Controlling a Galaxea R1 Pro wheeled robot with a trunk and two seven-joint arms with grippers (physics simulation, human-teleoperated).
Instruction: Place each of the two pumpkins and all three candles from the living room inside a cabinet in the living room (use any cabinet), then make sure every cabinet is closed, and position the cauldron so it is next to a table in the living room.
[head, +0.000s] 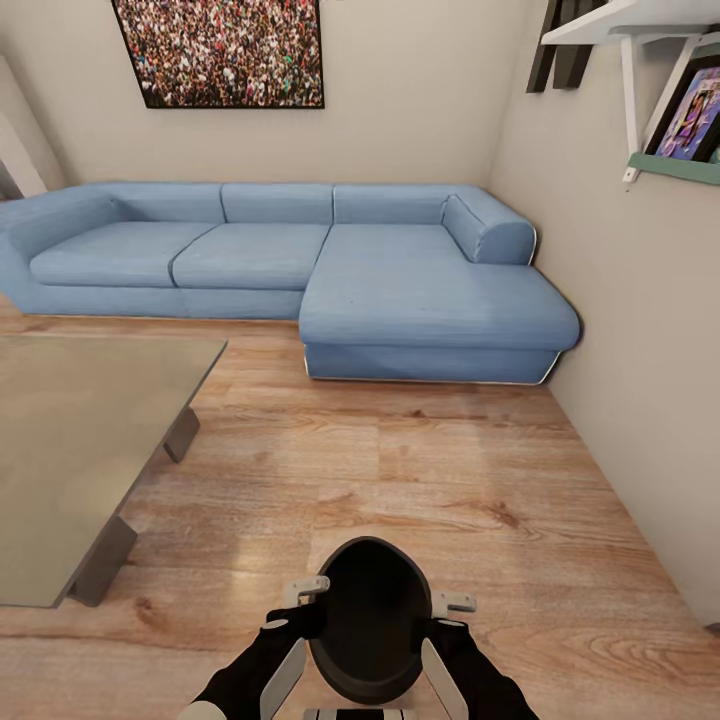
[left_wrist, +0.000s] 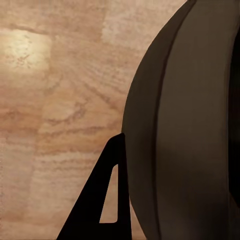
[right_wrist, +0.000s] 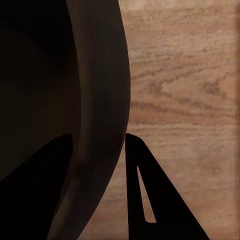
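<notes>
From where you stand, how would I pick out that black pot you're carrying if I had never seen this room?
Start at the long blue L-shaped sofa along the back wall, then come forward over the bare wooden floor to the robot's own arms. Between them is the squat round matte-black cauldron, with the left tool and right tool clamped on its rim. It is the only black round thing here, its wide mouth tipped toward the viewer.
</notes>
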